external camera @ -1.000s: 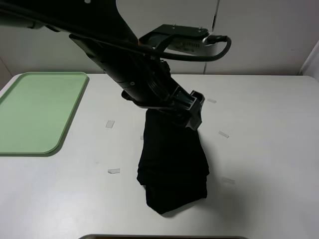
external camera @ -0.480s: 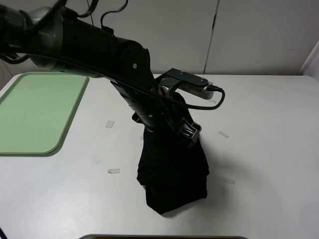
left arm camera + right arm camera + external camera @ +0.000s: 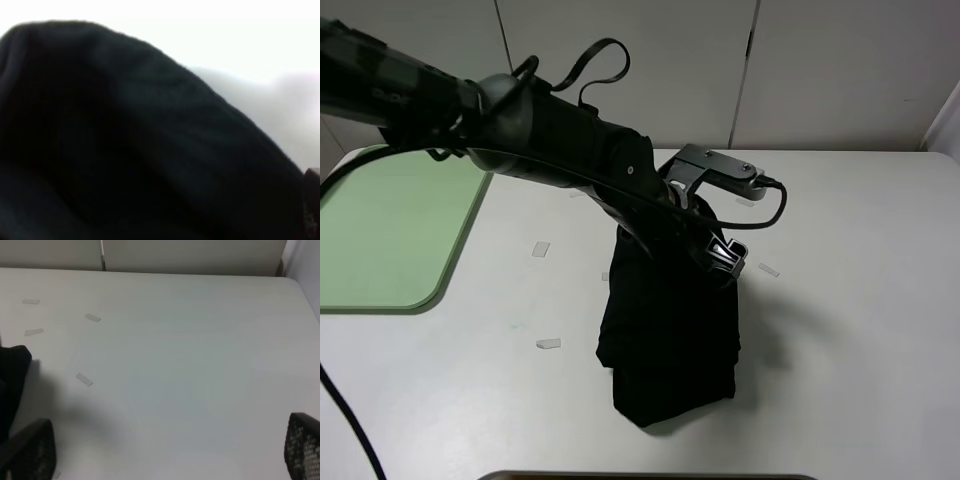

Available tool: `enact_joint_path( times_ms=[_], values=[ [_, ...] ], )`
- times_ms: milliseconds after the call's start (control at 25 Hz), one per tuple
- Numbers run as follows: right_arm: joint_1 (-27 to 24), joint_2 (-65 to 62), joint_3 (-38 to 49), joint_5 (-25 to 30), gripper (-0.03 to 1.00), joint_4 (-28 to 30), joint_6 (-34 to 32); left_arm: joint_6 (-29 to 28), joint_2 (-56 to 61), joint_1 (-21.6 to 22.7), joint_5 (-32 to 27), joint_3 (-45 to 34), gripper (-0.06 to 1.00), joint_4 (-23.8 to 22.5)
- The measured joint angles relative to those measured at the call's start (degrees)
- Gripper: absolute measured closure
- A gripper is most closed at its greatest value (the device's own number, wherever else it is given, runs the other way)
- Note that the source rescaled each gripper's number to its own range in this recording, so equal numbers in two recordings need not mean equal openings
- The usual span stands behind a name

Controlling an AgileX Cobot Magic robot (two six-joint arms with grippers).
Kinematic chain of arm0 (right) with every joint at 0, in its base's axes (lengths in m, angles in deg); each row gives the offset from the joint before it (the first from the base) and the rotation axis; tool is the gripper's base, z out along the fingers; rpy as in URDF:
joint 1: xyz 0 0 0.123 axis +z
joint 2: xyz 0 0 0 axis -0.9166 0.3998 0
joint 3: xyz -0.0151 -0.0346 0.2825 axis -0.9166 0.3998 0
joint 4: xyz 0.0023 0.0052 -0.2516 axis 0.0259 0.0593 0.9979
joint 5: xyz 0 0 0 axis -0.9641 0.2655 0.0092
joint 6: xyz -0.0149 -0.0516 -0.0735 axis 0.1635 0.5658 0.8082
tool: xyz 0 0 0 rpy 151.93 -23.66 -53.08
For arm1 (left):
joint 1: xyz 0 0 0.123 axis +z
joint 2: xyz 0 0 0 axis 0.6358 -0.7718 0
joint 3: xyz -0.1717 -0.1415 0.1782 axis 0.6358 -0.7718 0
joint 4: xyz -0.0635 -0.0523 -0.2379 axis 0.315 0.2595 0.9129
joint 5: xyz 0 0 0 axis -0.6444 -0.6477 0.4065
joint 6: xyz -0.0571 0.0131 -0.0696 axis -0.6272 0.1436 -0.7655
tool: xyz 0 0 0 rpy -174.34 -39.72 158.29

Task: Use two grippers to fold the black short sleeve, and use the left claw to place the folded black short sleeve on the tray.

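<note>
The folded black short sleeve (image 3: pixel 668 335) lies mid-desk, well apart from the tray (image 3: pixel 390 230). The left claw (image 3: pixel 725 255) sits at the bundle's far edge, jaws spread wide, gripping nothing. The right claw (image 3: pixel 165 460) is likewise wide open and empty. Risk: a shallow pinch catches only the top layers, and the fold opens on lifting.

left arm (image 3: pixel 550 135) and black short sleeve (image 3: pixel 670 340) block mid-table; right side open.
</note>
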Motion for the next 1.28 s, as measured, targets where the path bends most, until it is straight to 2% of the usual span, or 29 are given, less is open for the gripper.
enact_joint_path(
  times_ms=[400,720,960,1280],
  values=[
    [0.0,0.0,0.0,0.0,-0.03,0.0,0.0,0.17,-3.11,0.0,-0.69,0.78,-0.05,0.0],
    [0.0,0.0,0.0,0.0,-0.03,0.0,0.0,0.22,6.29,0.0,-6.85,0.78,-0.05,-0.9],
    [0.0,0.0,0.0,0.0,-0.03,0.0,0.0,0.22,13.78,0.0,-14.45,0.78,-0.05,-3.25],
    [0.0,0.0,0.0,0.0,-0.03,0.0,0.0,-0.34,17.9,0.0,-27.06,0.78,-0.05,-3.56]
  ],
)
